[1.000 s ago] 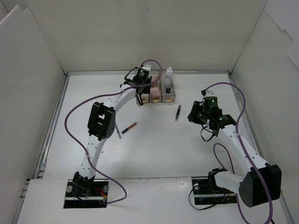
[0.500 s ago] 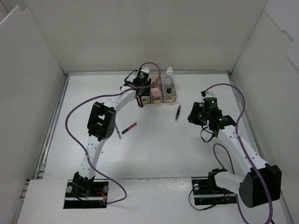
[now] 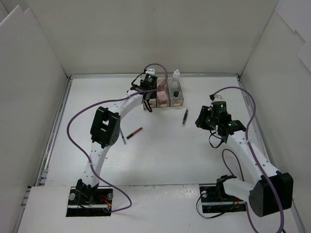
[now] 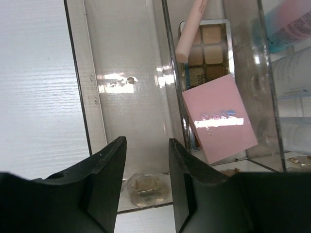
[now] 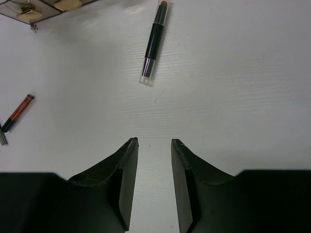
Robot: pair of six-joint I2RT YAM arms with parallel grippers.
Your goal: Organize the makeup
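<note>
Left gripper (image 4: 146, 153): jaws parted, nothing between them, over left compartment of clear box (image 4: 77, 97). Pink square pad (image 4: 218, 119) just to its right in middle compartment, tilted, overlapping eyeshadow palette (image 4: 206, 51). Pink stick (image 4: 190, 29) slants across palette's far end. White-blue bottle (image 4: 291, 24) farther right, beyond next wall.

Right gripper (image 5: 154, 145): jaws apart, empty, above table (image 5: 243, 97). 2 pencils lie flat on table. Black pencil (image 5: 153, 42) ahead of gripper, apart from it, long axis running almost straight away, brown tip at far end. Red pencil (image 5: 19, 110) well off to left, diagonal.
</note>
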